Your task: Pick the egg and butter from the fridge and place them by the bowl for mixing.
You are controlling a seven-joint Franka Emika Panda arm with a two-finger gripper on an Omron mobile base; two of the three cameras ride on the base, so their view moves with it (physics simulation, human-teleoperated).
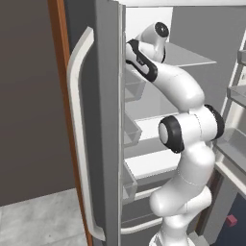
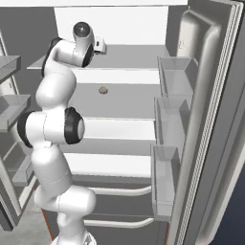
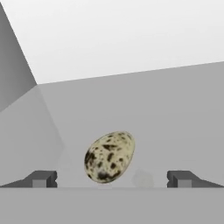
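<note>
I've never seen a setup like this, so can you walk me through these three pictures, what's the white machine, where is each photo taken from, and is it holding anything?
The white machine is a robot arm reaching into an open fridge; it is all computer-rendered. Two pictures come from cameras behind the arm, one to its left and one to its right. The third looks out from the hand itself: the two dark tips at the bottom are the gripper, open wide. Between them, a little ahead, a speckled egg lies on a grey shelf. In the right base view it shows as a small lump. Nothing is held yet.
</note>
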